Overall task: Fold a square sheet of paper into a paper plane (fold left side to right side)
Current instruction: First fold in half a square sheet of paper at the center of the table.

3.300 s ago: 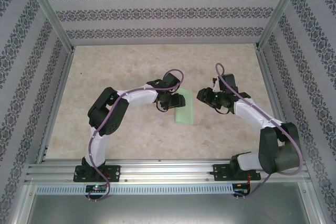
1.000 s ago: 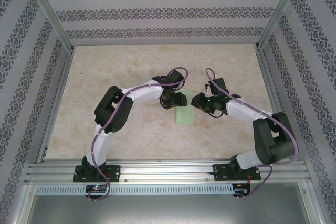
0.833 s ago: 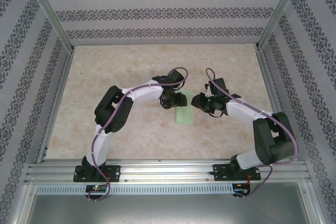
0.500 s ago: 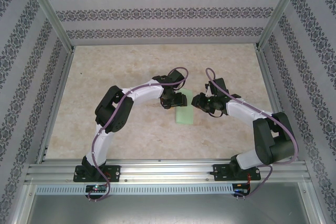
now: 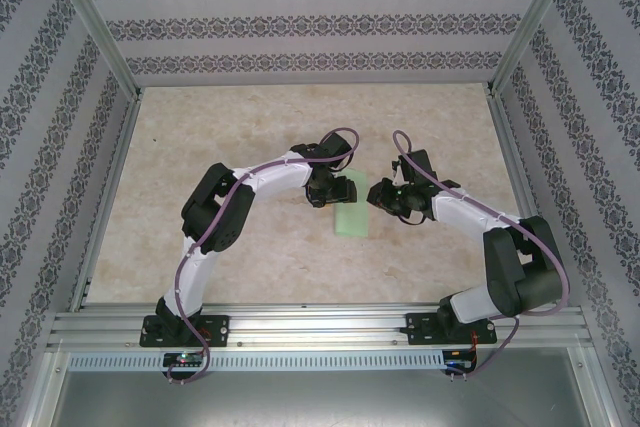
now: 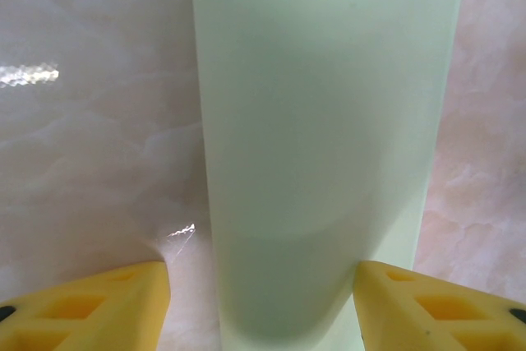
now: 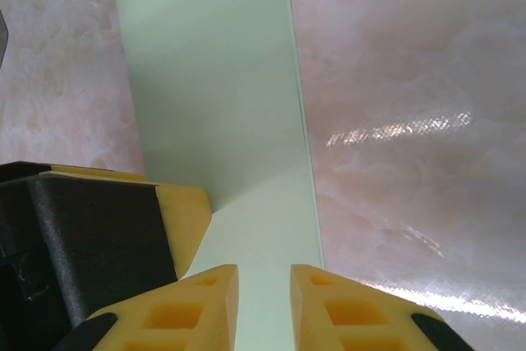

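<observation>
Sheet: the square sheet of paper (image 5: 352, 219) is lying mid-way across the table (image 5: 250, 137), already halved into a strip.
Left gripper (image 6: 263, 285): gaping wide, straddling the strip's left edge, gripping nothing.
Right gripper (image 7: 263, 285): fingers nearly meeting over the strip's edge; grip unclear.
Remaining: nose and wing folds are probably pending.

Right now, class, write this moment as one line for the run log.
paper: narrow strip on table, partly curled up | left fingers: open, straddling paper | right fingers: narrow gap over paper's edge, grip unclear
</observation>
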{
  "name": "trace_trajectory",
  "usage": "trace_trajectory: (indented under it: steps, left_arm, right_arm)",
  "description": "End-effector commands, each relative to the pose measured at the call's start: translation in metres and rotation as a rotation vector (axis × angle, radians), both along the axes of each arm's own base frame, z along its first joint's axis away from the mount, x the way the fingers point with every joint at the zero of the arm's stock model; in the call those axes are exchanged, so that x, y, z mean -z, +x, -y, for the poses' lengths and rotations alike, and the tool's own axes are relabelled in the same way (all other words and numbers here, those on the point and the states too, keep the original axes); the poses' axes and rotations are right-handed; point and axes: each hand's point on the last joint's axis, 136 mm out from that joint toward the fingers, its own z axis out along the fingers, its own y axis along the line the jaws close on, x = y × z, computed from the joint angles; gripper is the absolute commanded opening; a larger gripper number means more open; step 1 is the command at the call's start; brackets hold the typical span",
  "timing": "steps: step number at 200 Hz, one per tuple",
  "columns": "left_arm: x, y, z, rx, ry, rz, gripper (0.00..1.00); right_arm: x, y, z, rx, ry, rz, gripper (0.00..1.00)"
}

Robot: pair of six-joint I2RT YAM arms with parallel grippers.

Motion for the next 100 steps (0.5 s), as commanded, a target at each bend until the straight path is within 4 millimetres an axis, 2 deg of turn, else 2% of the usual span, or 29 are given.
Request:
trace_trajectory:
  steps: [1,100]
  left_arm:
    - [0.0336,-0.0165,0.0236,0.071,-0.018,-0.037,0.63]
    - [0.0351,-0.018,0.0259,0.078,-0.016,-0.041,0.63]
  right_arm:
    - [0.0027,0.0004,0.0025,0.005,0.0,0.007,0.21]
    - [0.01,-0.0002,0.0027,0.003,-0.015,-0.006,0.18]
